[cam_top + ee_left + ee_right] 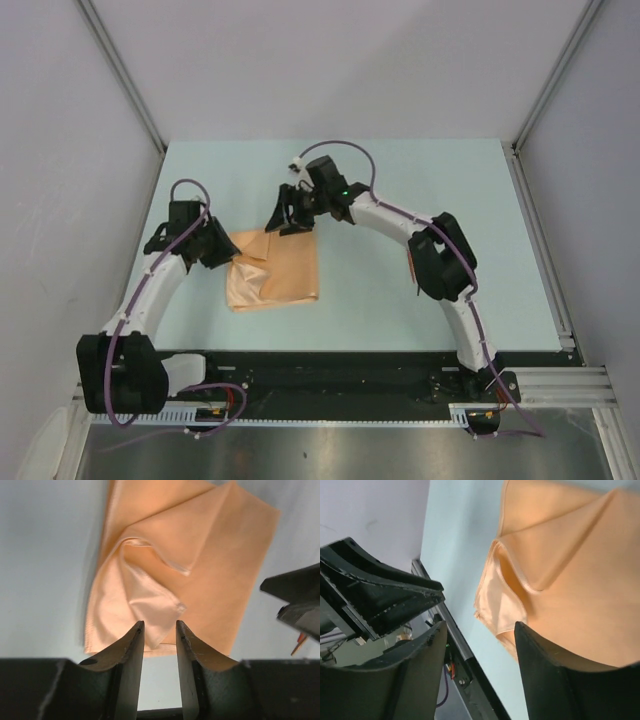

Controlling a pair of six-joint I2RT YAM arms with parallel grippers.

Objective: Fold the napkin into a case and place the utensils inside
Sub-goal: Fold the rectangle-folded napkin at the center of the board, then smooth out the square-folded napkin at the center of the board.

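Note:
The peach-orange napkin (277, 272) lies rumpled on the table, with one corner flap (150, 605) folded over onto its middle. My left gripper (225, 255) is at its left edge. Its jaws (159, 626) stand a little apart, the flap's tip just past them and bare table between them. My right gripper (288, 222) hovers at the napkin's far edge, open wide (479, 627) with nothing between its fingers. A thin reddish-brown sliver of the utensils (409, 266) shows beside the right arm's elbow; the rest is hidden. No finished case shows.
The pale blue table (400, 180) is bounded by a metal rail (545, 250) on the right and a black base strip (330, 375) at the near edge. White walls close in the left, back and right sides.

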